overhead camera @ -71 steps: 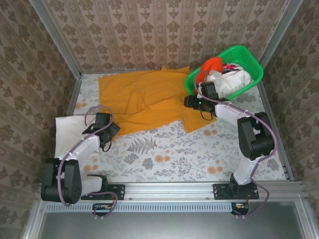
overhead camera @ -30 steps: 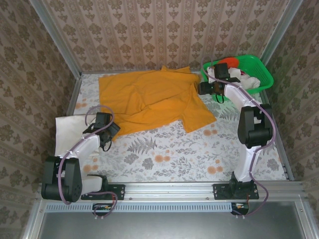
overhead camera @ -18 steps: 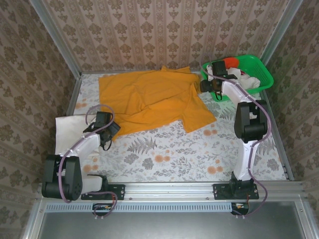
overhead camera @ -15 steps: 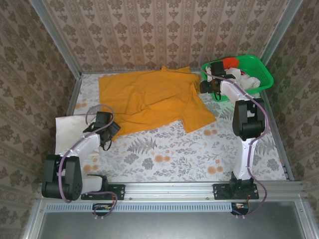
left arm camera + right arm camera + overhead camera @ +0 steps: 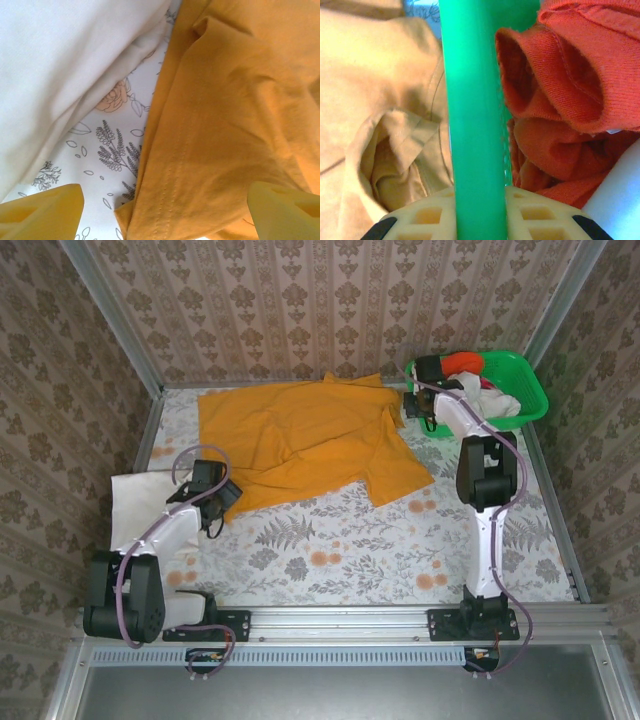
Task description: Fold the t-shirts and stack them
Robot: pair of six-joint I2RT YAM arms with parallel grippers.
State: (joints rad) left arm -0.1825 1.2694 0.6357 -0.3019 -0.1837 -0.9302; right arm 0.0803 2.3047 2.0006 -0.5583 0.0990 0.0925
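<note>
We see the orange shirt (image 5: 300,440) spread mostly flat over the far half of the table (image 5: 330,550), w/ a few creases & one sleeve reaching toward the near right. In the far-right corner is the green basket (image 5: 525,380). It holds a red-orange shirt (image 5: 462,362) & a white bundle (image 5: 497,400), both crumpled. A white cloth (image 5: 135,505) lies flat at the table's left edge, beside the left arm.

The left gripper (image 5: 220,490) sits at the near-left hem of the orange shirt, btwn that hem & the white cloth. On its wrist cam we see the left gripper (image 5: 165,212) w/ jaws spread wide, one of its yellow fingertips (image 5: 45,210) in each bottom corner. Under it are the orange shirt (image 5: 230,110) w/ its stitched hem, a strip of flowered table (image 5: 110,150), & the white cloth (image 5: 60,65) at top left.

The right gripper (image 5: 418,380) is at the basket's left rim, w/ its arm stretched far out. On its wrist cam the right gripper (image 5: 480,215) is pressed in on the basket (image 5: 472,100). The green rim runs straight up btwn the two fingers (image 5: 420,217), each snug against it, so we read it as pinching the rim. Left of the rim, outside the basket, is an orange shirt (image 5: 380,90) sleeve opening. Right of it, inside, the red-orange shirt (image 5: 560,75) bunches up against the rim.
</note>
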